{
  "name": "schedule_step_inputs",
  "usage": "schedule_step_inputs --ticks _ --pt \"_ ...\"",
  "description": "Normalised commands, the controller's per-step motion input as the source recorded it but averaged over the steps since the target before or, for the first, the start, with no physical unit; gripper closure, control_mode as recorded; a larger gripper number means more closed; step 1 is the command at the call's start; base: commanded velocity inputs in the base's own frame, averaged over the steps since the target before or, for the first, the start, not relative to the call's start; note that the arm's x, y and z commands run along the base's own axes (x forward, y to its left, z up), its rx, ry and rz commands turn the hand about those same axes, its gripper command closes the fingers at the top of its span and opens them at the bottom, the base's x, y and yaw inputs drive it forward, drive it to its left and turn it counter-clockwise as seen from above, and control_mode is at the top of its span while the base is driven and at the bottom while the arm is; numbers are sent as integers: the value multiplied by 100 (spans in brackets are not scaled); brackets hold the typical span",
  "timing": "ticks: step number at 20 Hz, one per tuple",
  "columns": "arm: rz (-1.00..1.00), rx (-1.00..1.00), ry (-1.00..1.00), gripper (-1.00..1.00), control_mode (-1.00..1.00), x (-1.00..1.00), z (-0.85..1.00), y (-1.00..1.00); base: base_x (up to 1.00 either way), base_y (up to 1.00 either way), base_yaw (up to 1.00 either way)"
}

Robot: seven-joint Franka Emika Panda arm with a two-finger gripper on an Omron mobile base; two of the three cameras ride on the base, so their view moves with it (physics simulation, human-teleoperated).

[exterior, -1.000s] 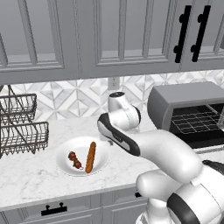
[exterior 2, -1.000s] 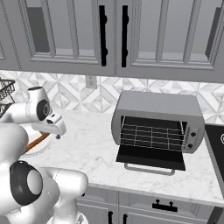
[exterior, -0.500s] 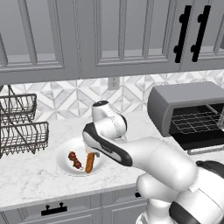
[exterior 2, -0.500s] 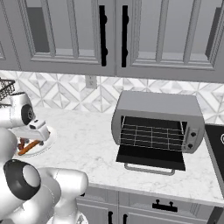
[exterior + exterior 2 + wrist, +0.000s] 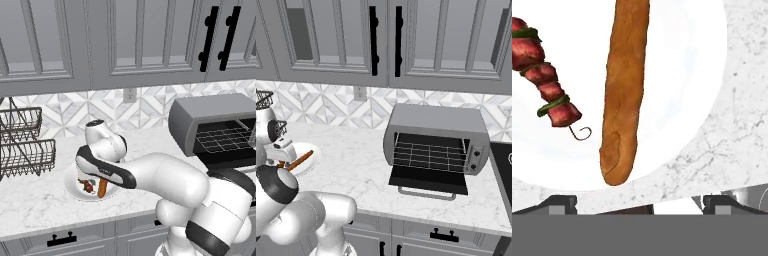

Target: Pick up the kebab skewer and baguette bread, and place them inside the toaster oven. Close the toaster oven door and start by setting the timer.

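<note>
A white plate (image 5: 682, 65) holds the orange-brown baguette bread (image 5: 625, 90) and, beside it, the kebab skewer (image 5: 543, 80) with dark red chunks. My gripper (image 5: 640, 204) hangs just above the plate's near edge, open, with the baguette's end lined up between its wide-spread tips and nothing held. In the left base view the hand covers part of the plate (image 5: 72, 190), with the baguette (image 5: 102, 188) and skewer (image 5: 87, 186) peeking out below it. The toaster oven (image 5: 436, 137) stands to the right, its door (image 5: 428, 179) folded down open and its wire rack bare.
A black wire dish rack (image 5: 25, 147) stands left of the plate. Upper cabinets hang above the counter. A dark stove edge (image 5: 503, 172) lies right of the oven. Bare marble counter (image 5: 351, 165) runs between plate and oven.
The arm has swung left and down from mid-counter, so the hand now sits low over the plate. The jaws have stayed open; the food has not moved.
</note>
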Motion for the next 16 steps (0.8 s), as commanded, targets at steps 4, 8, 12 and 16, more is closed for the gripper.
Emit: schedule_step_inputs --ticks 4,8,12,16 --pt "0 0 8 -100 -100 0 0 32 0 0 0" --pt "-5 0 0 -100 -100 5 -1 24 0 0 0" --pt "-10 -2 0 -100 -100 9 0 13 0 0 0" --pt "-9 -9 0 -100 -100 0 0 3 0 0 0"
